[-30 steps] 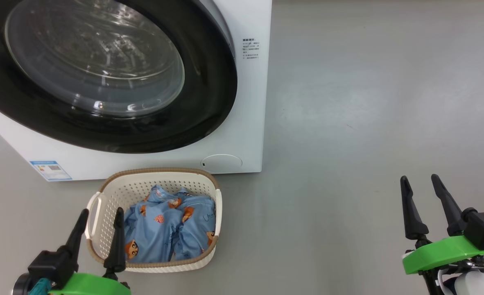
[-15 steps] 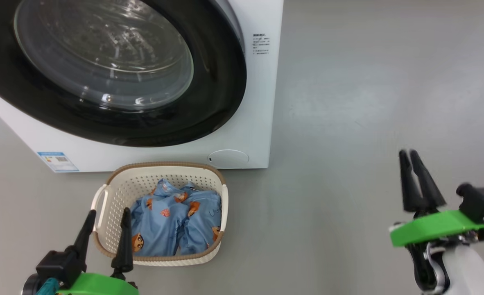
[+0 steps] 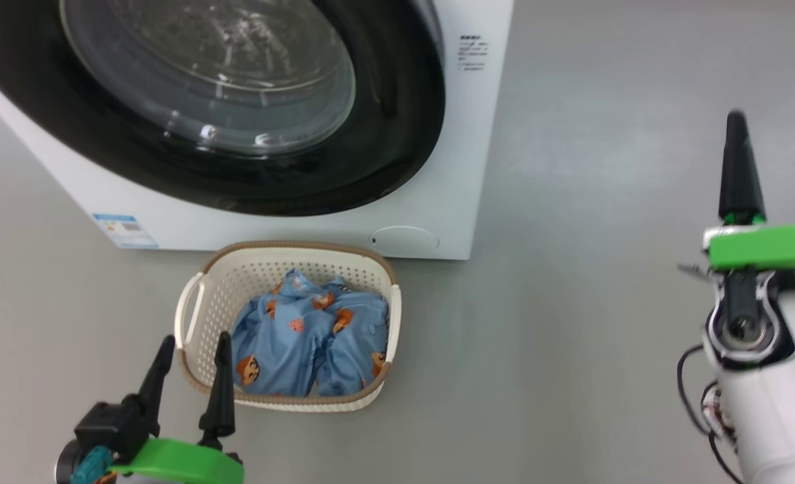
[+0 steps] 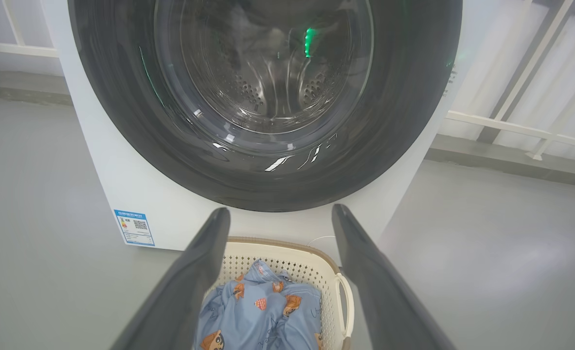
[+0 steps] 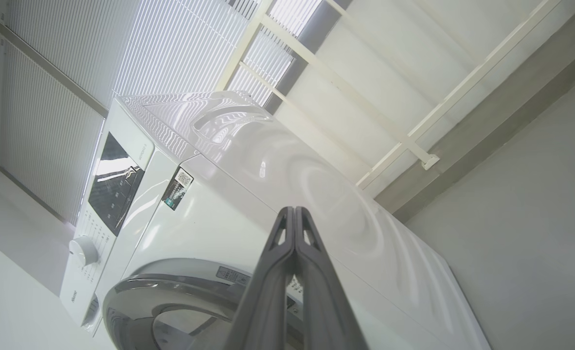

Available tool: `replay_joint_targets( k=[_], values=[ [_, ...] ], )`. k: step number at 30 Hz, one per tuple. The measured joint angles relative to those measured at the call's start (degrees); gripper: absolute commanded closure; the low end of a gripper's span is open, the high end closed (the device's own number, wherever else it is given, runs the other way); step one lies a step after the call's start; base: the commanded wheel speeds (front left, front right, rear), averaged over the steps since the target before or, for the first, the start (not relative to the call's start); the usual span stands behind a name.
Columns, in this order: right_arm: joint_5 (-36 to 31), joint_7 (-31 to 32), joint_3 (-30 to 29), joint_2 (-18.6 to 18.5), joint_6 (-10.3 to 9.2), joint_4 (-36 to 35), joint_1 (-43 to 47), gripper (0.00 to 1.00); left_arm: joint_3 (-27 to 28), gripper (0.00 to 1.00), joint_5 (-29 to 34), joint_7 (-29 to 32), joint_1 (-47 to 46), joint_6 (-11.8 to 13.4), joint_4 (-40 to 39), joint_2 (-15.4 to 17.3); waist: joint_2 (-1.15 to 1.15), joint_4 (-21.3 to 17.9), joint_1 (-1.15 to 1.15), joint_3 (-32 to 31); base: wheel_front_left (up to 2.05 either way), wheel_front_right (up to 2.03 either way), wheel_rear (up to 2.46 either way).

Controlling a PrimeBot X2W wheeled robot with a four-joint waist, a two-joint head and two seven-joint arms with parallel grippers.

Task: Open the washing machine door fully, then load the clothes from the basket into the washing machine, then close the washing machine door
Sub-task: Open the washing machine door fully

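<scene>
The white washing machine (image 3: 451, 168) stands at the top left with its round black washing machine door (image 3: 384, 134) closed over the glass window. In front of it on the floor sits the cream basket (image 3: 196, 316) holding light blue printed clothes (image 3: 310, 343). My left gripper (image 3: 192, 349) hovers open just left of the basket's near corner; in the left wrist view the left gripper (image 4: 278, 214) frames the clothes (image 4: 263, 311) and the door (image 4: 404, 121). Raised at the far right, my right gripper (image 3: 735, 124) is shut on nothing; in the right wrist view the right gripper (image 5: 293, 210) points toward the washing machine (image 5: 248, 194).
Grey floor (image 3: 606, 269) stretches open to the right of the machine. A white railing and blinds (image 5: 316, 63) stand behind the washer. A blue label (image 3: 123, 230) and a round flap (image 3: 404, 238) sit low on the machine's front.
My right gripper has shut and the right arm has risen and rolled. The head camera has turned, sliding the whole scene rightward. The left gripper stays open.
</scene>
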Motion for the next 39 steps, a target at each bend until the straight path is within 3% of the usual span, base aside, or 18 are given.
replay_joint_targets(
  k=[5,12,24,39],
  values=[
    [14.88,0.97,3.94,-3.42,0.0,0.04,-5.02,1.0,-0.82,0.0,-0.62,0.0,-1.62,0.0,-0.03,-0.13,0.0,1.8,0.0,1.52,0.0,0.0,0.0],
    [27.96,10.38,4.57,-8.35,0.0,0.03,-10.85,1.0,-3.37,0.0,-3.03,0.0,-2.67,0.0,-0.03,-0.21,0.0,4.5,0.0,3.87,0.0,0.0,0.0],
    [31.72,29.99,6.79,-14.0,0.0,3.91,-19.42,1.0,-7.91,0.0,-6.84,0.0,-5.38,1.0,-1.14,-0.31,0.0,8.97,0.01,8.7,0.0,0.0,0.0],
    [32.43,44.61,8.15,-16.26,0.0,9.14,-30.92,1.0,-12.06,0.0,-10.18,-0.14,-9.9,2.1,-3.36,-0.46,0.0,13.14,0.0,16.74,0.0,0.0,0.0]
  ],
)
